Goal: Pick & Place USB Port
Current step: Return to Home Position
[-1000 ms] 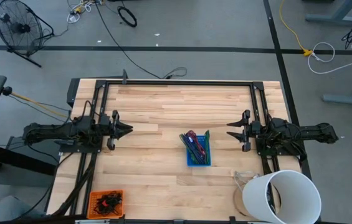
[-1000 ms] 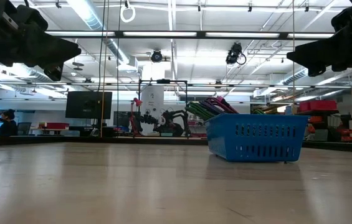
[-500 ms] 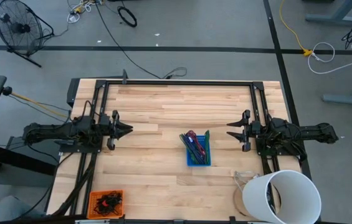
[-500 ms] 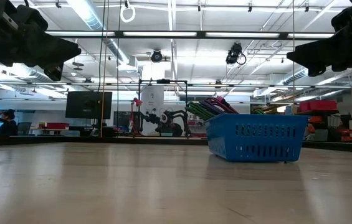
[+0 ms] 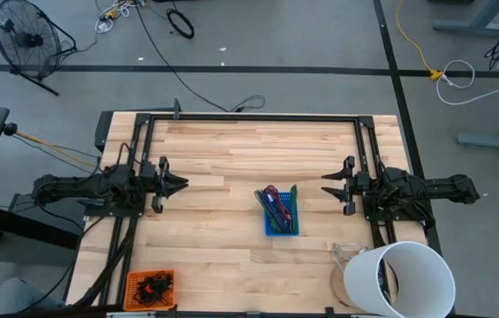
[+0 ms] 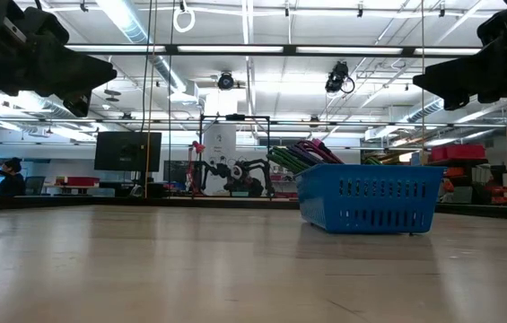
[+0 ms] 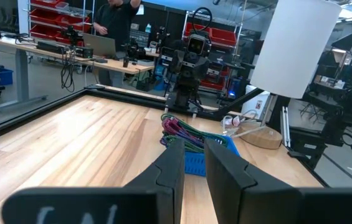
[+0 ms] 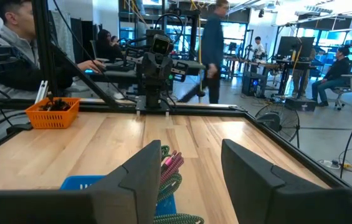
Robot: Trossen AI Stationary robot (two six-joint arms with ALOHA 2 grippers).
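Note:
A blue basket [image 5: 282, 228] stands on its base near the table's middle, filled with coloured cables [image 5: 275, 201]; it also shows in the low view [image 6: 370, 197]. An orange bin [image 5: 134, 281] of small dark parts sits at the near left corner. My left gripper [image 5: 184, 184] hovers left of the basket with only a narrow gap between its fingers [image 7: 193, 146]. My right gripper [image 5: 324, 184] hovers to the basket's right, fingers partly open [image 8: 191, 155]. Both point at the basket and hold nothing. No single USB port can be made out.
A large white lamp [image 5: 408, 283] stands at the near right corner on a round wooden base [image 5: 344, 265]. A black frame [image 5: 258, 117] runs along the far edge and both sides. Bare wood lies between the basket and each gripper. People sit and walk in the room beyond.

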